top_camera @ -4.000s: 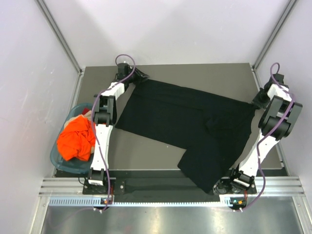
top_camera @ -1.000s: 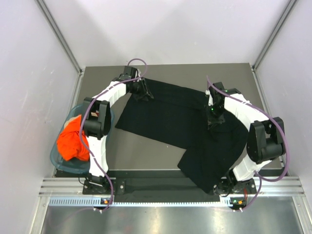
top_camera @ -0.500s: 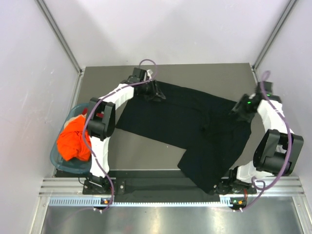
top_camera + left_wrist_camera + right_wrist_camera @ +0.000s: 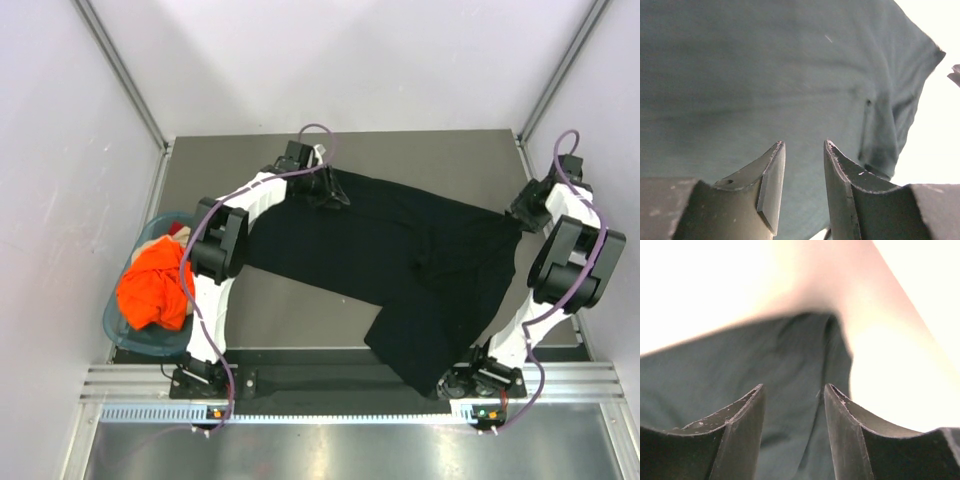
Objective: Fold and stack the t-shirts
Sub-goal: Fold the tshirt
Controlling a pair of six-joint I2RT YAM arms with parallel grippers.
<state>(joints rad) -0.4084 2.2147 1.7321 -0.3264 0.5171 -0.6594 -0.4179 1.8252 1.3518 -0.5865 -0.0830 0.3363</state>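
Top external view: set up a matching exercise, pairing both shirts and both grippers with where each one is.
Things:
1. black t-shirt
2. orange t-shirt
3. left gripper
4. right gripper

Places:
A. in the teal basket
B. by the black shirt's right corner
C. spread over the table
D. at the black shirt's far edge

Pairs: 1-C, 2-A, 3-D, 4-B.

Orange shirt (image 4: 150,287) partly hidden by left arm (image 4: 212,255); basket (image 4: 113,326) largely covered by shirt. Black shirt (image 4: 400,255) cut off by edges in both wrist views, blurred in right one; surroundings washed out there.
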